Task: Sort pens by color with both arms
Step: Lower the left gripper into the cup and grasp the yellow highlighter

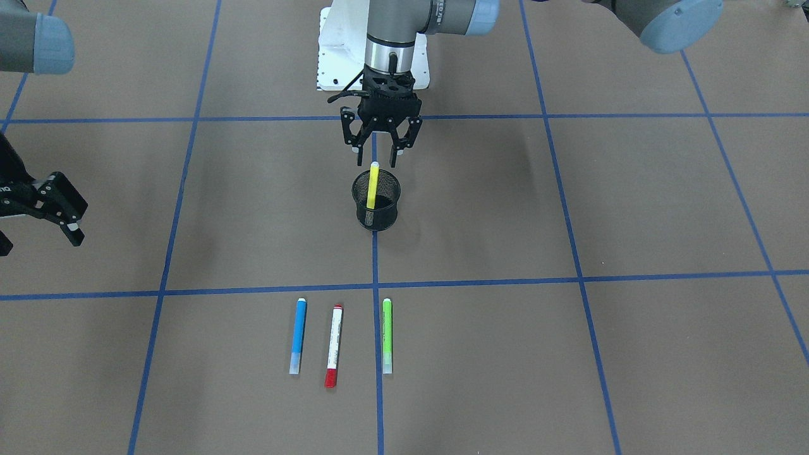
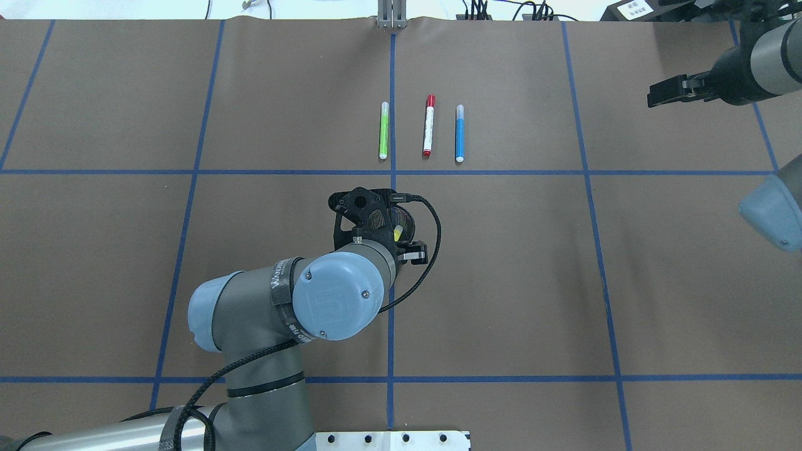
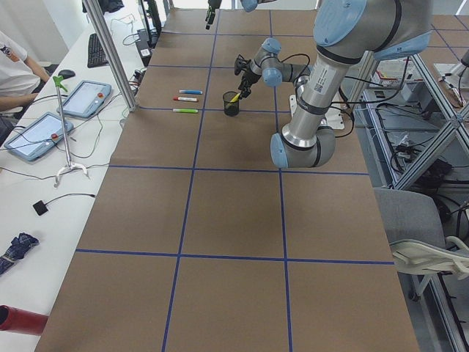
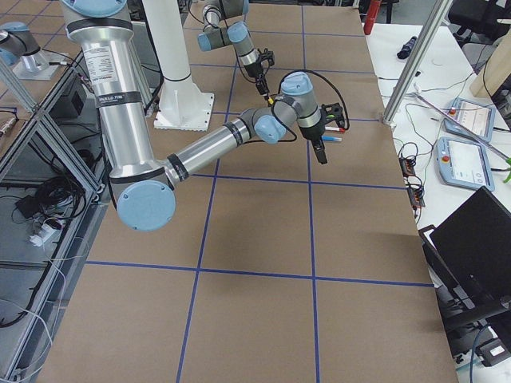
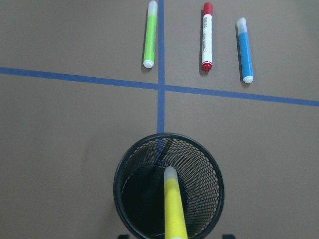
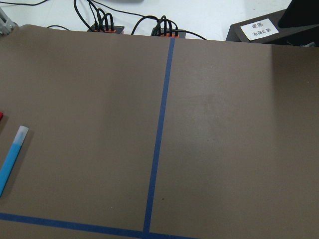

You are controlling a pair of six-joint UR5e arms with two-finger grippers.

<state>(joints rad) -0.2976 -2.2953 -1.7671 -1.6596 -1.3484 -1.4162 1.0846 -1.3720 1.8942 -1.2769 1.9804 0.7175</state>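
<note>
A yellow pen (image 1: 373, 184) stands leaning in a black mesh cup (image 1: 382, 218) at the table's middle. It also shows in the left wrist view (image 5: 174, 209). My left gripper (image 1: 378, 150) hangs open just above the pen's top and touches nothing. A blue pen (image 1: 298, 335), a white pen with a red cap (image 1: 334, 344) and a green pen (image 1: 387, 335) lie side by side on the table beyond the cup. My right gripper (image 1: 38, 240) is open and empty, far off to the side; its wrist view shows much of the blue pen and a bit of the red cap.
The table is brown paper with a blue tape grid (image 1: 376, 284). The white pedestal base (image 1: 335, 57) stands behind the cup. Cables and a labelled black box (image 6: 259, 31) lie at the far edge.
</note>
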